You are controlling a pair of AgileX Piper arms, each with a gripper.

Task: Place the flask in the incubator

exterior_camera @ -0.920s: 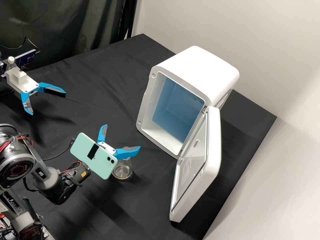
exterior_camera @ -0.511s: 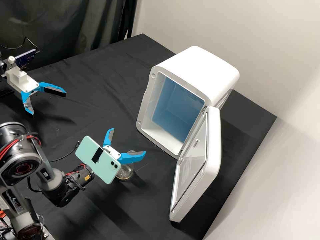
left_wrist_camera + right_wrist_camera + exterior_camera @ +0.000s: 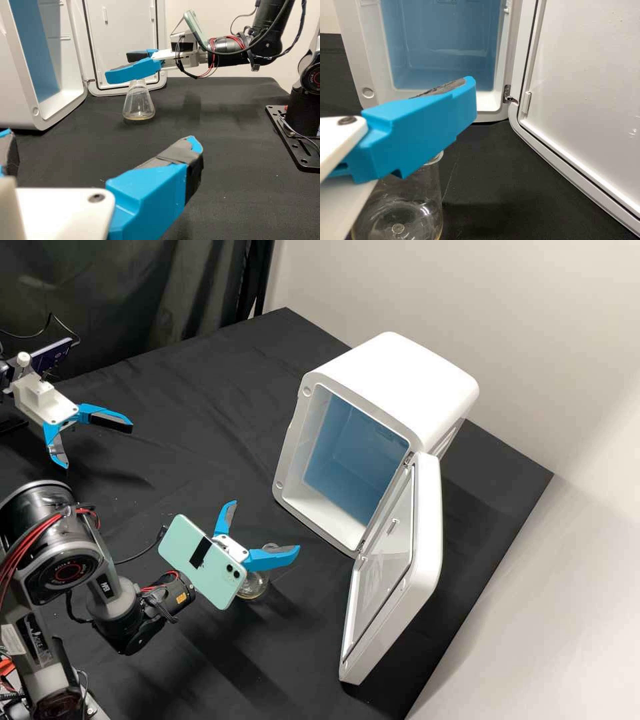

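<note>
High view showed the right pincer [image 3: 263, 530], fingers spread wide, had slid forward and lower to sit either side of the neck of the flask [image 3: 253, 583]. The flask had been pushed slightly along the worktop before the open incubator [image 3: 393, 380], so closing looked next.
</note>
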